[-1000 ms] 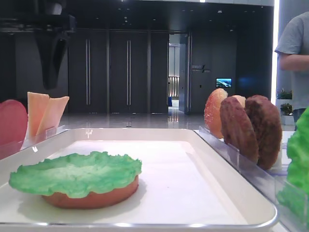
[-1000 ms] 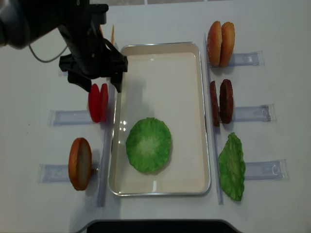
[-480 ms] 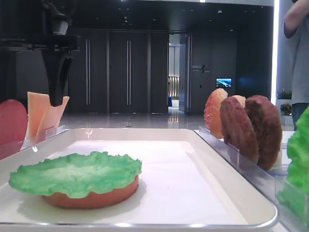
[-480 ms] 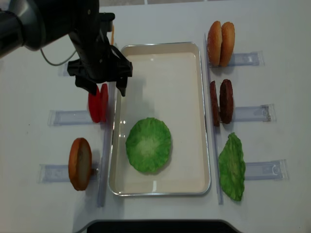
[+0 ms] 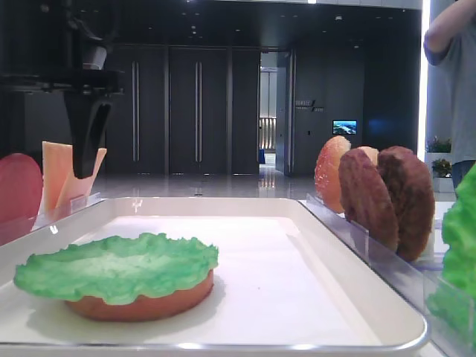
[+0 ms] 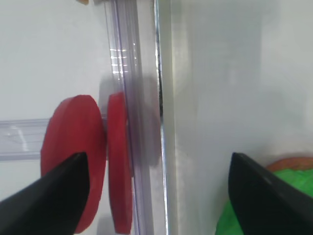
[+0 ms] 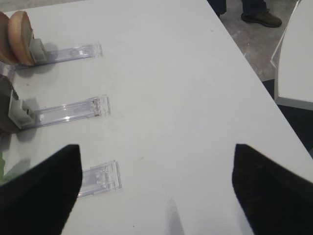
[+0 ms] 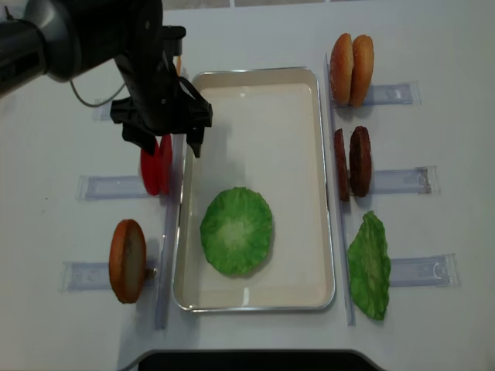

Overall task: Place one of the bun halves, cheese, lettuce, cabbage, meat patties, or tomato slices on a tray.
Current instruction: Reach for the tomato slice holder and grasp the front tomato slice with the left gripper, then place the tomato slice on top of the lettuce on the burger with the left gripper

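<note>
Tomato slices [image 8: 155, 166] upright beside tray [image 8: 255, 81] left rim; my left gripper [image 8: 164, 143] spread wide above them, tray holding lettuce on a bun half.

No readable text, labels, brands or numbers; distant wall sign [image 5: 305, 105] too blurred

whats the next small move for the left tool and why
Probably lower the left tool, nudging slightly left, until its open jaws straddle one of the tomato slices. It hangs above the two upright slices beside the tray, holding nothing, and the tray holds only lettuce on a bun half.
</note>
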Robot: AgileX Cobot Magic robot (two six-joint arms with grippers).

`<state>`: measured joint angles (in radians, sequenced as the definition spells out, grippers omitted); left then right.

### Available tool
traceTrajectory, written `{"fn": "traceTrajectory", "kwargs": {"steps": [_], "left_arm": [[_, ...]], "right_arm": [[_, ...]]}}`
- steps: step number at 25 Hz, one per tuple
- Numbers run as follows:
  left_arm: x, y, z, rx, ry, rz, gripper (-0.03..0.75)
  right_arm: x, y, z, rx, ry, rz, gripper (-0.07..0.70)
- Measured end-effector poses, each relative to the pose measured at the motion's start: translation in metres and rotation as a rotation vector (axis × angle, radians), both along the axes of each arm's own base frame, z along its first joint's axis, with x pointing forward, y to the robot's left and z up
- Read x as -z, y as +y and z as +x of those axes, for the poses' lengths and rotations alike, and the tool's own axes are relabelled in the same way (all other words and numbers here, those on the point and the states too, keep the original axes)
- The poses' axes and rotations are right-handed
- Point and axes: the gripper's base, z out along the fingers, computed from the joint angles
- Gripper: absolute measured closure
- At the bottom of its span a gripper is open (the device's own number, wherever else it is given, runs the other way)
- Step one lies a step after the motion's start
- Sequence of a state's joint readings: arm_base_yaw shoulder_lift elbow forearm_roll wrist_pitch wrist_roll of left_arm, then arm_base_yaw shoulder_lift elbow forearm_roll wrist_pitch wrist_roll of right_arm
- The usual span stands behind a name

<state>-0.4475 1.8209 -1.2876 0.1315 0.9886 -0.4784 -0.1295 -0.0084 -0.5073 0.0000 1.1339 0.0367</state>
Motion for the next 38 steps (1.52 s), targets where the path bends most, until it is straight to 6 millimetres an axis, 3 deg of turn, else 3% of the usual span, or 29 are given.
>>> {"fn": "traceTrajectory", "kwargs": {"steps": [6,9,18,22,31,38], "left_arm": [[0.003,0.001,0.000,0.003,0.018,0.015,0.028],[0.003,0.002,-0.001,0.005,0.023,0.027,0.091],[0.003,0.006,-0.003,0.019,0.051,0.079,0.507],[0.003,0.007,-0.003,0.028,0.054,0.086,0.648],[-0.002,0.009,-0.007,0.031,0.072,0.105,0.668],[-0.054,0.012,-0.030,0.050,0.004,-0.024,0.668]], "right_arm": [[0.000,0.000,0.000,0.000,0.000,0.000,0.041],[0.000,0.000,0.000,0.000,0.000,0.000,0.041],[0.000,0.000,0.000,0.000,0.000,0.000,0.041],[0.000,0.000,0.000,0.000,0.000,0.000,0.041],[0.000,0.000,0.000,0.000,0.000,0.000,0.041],[0.000,0.000,0.000,0.000,0.000,0.000,0.041]]}}
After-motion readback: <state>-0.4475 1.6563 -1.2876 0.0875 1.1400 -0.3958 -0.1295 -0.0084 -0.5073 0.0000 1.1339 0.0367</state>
